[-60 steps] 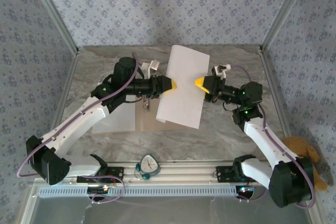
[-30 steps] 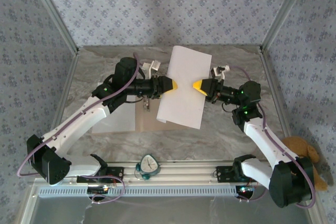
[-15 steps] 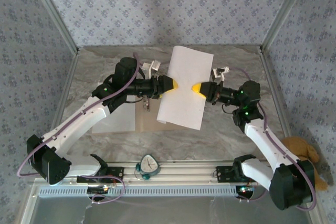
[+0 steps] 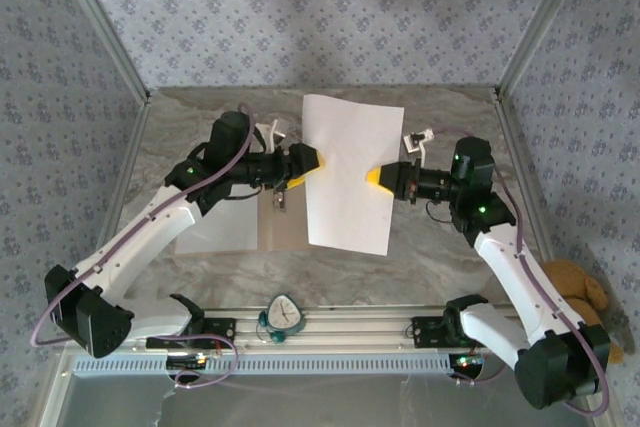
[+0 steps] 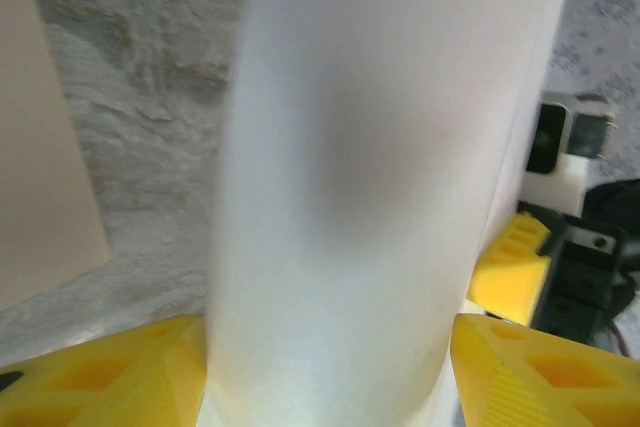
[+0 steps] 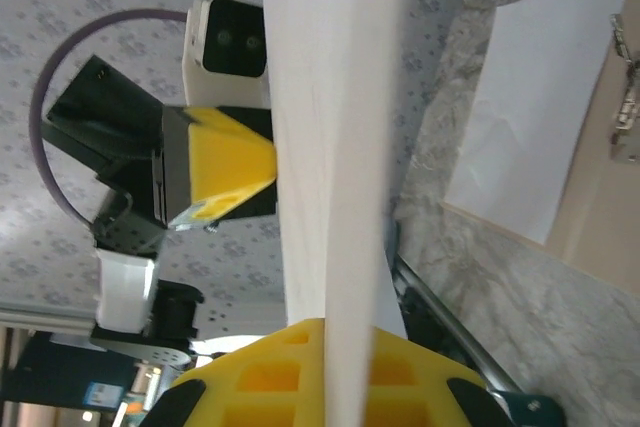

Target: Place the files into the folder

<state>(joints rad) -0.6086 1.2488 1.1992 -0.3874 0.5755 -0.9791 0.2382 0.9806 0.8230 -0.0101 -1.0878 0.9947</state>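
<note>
Handover step. The right gripper (image 4: 375, 178) was clamped on one edge of the raised paper sheet (image 4: 347, 172). The left gripper (image 4: 305, 160) straddled the opposite edge, jaws apart and not gripping. The folder (image 4: 285, 232) lay beneath the left gripper. Judged next move: lower the sheet flat onto the folder.

white sheet (image 4: 347, 172), tan folder (image 4: 285, 232), yellow left claw (image 4: 305, 162), yellow right claw (image 4: 372, 178), grey-veined table (image 4: 440, 247)

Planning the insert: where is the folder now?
Top view: the folder lies left of centre, just below the left gripper, its right part hidden by the raised sheet.
</note>
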